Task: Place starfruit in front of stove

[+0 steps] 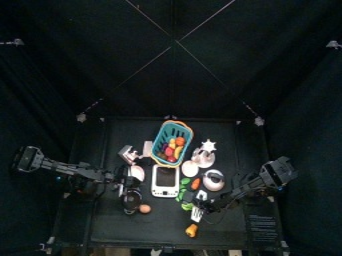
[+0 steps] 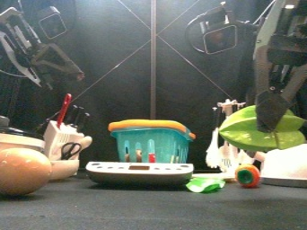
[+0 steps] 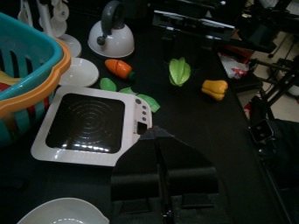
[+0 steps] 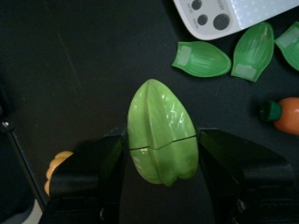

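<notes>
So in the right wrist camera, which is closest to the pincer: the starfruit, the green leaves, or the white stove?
1. Starfruit: held between the right pincer jaws.
2. Green leaves: on the table beyond it.
3. White stove: farthest, at the picture's edge.

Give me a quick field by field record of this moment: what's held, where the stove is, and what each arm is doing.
held item: starfruit, green, lifted above the table
right gripper: jaws shut on the starfruit's sides
left gripper: holds nothing, hovering near the stove
stove: white, flat on the table beside the teal basket
below the starfruit: green leaf pieces and an orange toy
task state: starfruit not yet set down
</notes>
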Controlling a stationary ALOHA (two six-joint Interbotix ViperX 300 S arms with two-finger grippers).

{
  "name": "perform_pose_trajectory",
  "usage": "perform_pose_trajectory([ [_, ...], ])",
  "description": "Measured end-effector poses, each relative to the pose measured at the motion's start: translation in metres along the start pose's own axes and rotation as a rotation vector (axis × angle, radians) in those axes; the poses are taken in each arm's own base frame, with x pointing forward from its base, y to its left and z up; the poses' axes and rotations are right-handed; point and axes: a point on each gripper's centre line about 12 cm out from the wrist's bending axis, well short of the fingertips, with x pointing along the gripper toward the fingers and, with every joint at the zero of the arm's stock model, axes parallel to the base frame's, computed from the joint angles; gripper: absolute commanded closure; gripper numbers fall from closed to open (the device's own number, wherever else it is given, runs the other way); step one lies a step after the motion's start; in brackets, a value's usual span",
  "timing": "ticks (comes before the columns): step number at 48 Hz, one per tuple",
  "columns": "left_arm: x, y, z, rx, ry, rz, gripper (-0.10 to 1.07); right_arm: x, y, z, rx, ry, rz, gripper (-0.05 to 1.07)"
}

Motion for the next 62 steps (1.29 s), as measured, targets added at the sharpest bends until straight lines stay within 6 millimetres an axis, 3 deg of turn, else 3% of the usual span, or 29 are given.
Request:
perform_pose_trajectory([
  [17,0.0,-0.001,0.0,0.001,-0.001,-0.005,0.99,0.006,0.026,0.024,0.154,0.013,0.036,0.36],
  [28,-0.001,-0.001,0.0,0.0,-0.004,-0.005,0.99,0.017,0.036,0.036,0.309,0.019,-0.042,0.36],
  [62,-0.002,-0.001,-0.002,0.0,0.001,-0.006,0.99,0.03,0.058,0.039,0.8,-0.199,-0.25,0.37],
])
